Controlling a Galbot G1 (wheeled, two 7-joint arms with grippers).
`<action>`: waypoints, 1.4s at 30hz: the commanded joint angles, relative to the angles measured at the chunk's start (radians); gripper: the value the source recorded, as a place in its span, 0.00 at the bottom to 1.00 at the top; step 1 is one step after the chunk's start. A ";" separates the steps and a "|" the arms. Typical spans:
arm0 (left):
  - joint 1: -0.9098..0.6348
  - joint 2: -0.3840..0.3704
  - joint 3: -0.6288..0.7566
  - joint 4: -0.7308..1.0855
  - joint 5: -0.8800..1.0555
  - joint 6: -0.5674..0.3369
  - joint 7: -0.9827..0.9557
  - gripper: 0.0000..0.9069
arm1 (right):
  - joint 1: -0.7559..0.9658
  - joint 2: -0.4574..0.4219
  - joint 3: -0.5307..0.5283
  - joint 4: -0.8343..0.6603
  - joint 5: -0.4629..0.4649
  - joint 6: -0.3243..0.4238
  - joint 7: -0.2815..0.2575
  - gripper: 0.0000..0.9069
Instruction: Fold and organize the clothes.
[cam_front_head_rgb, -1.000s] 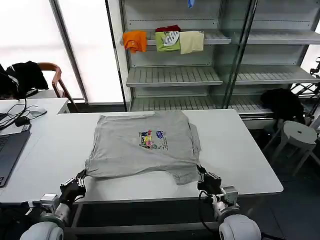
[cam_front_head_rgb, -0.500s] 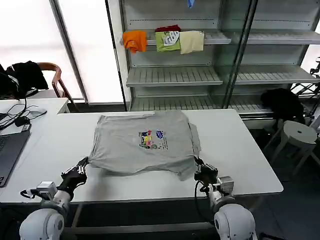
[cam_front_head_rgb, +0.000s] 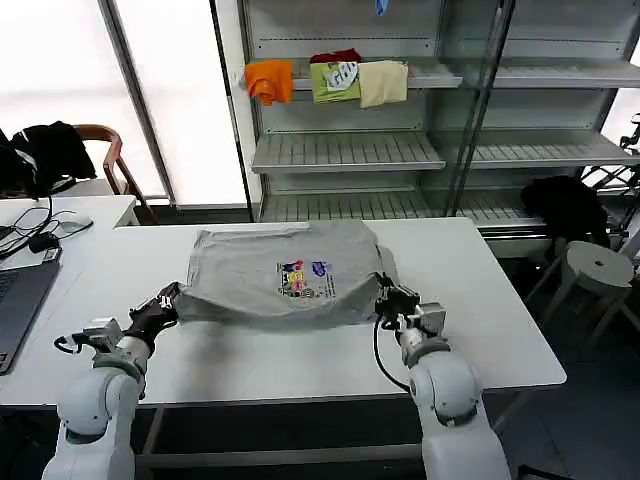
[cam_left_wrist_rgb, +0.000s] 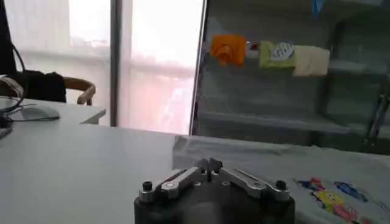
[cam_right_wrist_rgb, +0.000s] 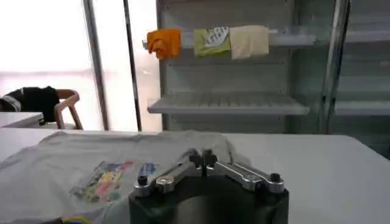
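A light grey short-sleeved shirt (cam_front_head_rgb: 240, 275) with a small multicoloured chest print lies on the white table (cam_front_head_rgb: 480, 300). Its near hem is lifted off the tabletop and drawn back toward the print. My left gripper (cam_front_head_rgb: 168, 300) is shut on the hem's left corner. My right gripper (cam_front_head_rgb: 385, 300) is shut on the right corner. In the left wrist view the left gripper (cam_left_wrist_rgb: 209, 164) has its jaws closed together, with the shirt (cam_left_wrist_rgb: 274, 164) spread beyond it. In the right wrist view the right gripper (cam_right_wrist_rgb: 203, 159) is likewise closed, with the shirt (cam_right_wrist_rgb: 73, 158) and its print lying past it.
A metal shelf unit behind the table holds an orange garment (cam_front_head_rgb: 270, 80), a green one (cam_front_head_rgb: 336, 80) and a cream one (cam_front_head_rgb: 383, 82). A laptop (cam_front_head_rgb: 15, 300) lies on the desk at the left. A chair with black clothing (cam_front_head_rgb: 50, 150) stands behind it. A white stool (cam_front_head_rgb: 598, 265) stands at the right.
Both grippers have moved from the table's near edge away toward the shelves. They carry the shirt's near hem up and over the lower part of the shirt.
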 joint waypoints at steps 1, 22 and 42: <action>-0.150 0.001 0.006 0.177 0.004 0.015 -0.005 0.00 | 0.209 0.031 -0.001 -0.248 -0.039 0.004 -0.011 0.00; -0.217 0.003 0.043 0.303 0.100 -0.001 0.013 1.00 | 0.329 0.083 0.042 -0.535 -0.141 0.160 -0.037 1.00; -0.047 0.042 0.063 0.118 0.173 0.016 0.025 1.00 | 0.134 -0.005 0.038 -0.267 -0.063 0.075 -0.008 1.00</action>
